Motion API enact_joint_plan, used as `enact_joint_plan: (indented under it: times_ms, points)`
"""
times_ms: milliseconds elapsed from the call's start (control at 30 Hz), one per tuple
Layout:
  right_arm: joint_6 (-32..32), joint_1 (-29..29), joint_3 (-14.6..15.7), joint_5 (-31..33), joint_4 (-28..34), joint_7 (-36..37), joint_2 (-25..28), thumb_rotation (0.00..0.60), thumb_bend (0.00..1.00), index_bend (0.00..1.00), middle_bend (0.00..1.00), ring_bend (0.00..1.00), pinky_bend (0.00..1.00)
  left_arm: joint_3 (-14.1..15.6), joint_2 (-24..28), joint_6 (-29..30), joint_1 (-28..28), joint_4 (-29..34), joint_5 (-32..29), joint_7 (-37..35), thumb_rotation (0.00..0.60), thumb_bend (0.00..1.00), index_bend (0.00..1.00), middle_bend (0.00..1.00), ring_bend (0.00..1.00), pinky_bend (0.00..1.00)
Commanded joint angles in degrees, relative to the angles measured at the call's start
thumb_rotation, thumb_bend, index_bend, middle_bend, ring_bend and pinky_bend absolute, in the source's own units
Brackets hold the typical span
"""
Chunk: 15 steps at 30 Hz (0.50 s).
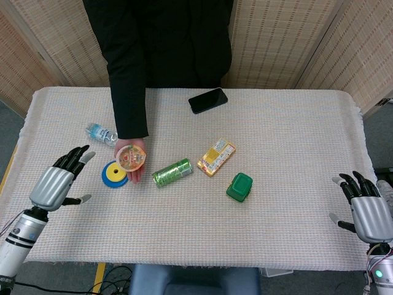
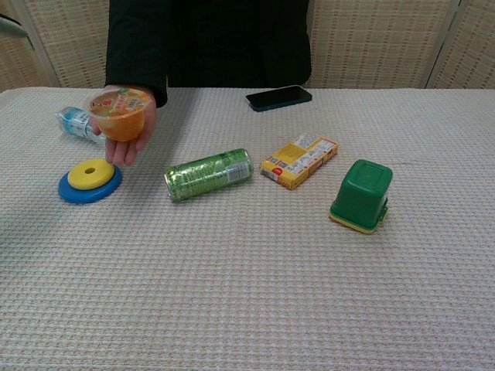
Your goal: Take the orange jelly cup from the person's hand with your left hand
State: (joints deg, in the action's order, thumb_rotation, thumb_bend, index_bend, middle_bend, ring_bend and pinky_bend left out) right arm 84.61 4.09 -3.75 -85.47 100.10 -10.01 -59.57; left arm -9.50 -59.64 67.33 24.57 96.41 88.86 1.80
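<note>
The orange jelly cup [image 1: 131,158] [image 2: 121,116] rests on the person's upturned palm [image 1: 136,170] above the table's left side. My left hand [image 1: 58,181] hovers over the table's left edge, fingers spread and empty, some way left of the cup. Only a fingertip of it shows at the chest view's top left corner. At the table's right front corner, my right hand [image 1: 367,209] is open and holds nothing.
A blue and yellow ring [image 1: 114,174] lies under the person's hand, a small water bottle [image 1: 100,133] behind it. A green can [image 1: 172,172], an orange box [image 1: 216,157], a green container [image 1: 239,187] and a black phone [image 1: 207,100] lie mid-table.
</note>
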Motion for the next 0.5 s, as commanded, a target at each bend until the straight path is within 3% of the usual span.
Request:
enact_joint_plan:
  times_ms: [33,500]
  points:
    - [-0.08,-0.03,0.20,-0.14,0.44,-0.09,0.44,0.600,0.14,0.18,0.16,0.11,0.14,-2.18,0.11,-5.02,4.57,1.13,-1.97,0.35,0.600,0.14,0.06,0.00,0.03,0.22]
    - [0.76,-1.12,0.68,0.42,0.57,0.18,0.55,0.600,0.14,0.18,0.16,0.11,0.14,-4.36,-6.59,-18.10,16.95,-2.45,-11.24,11.72,0.600,0.14,0.10,0.00,0.03,0.23]
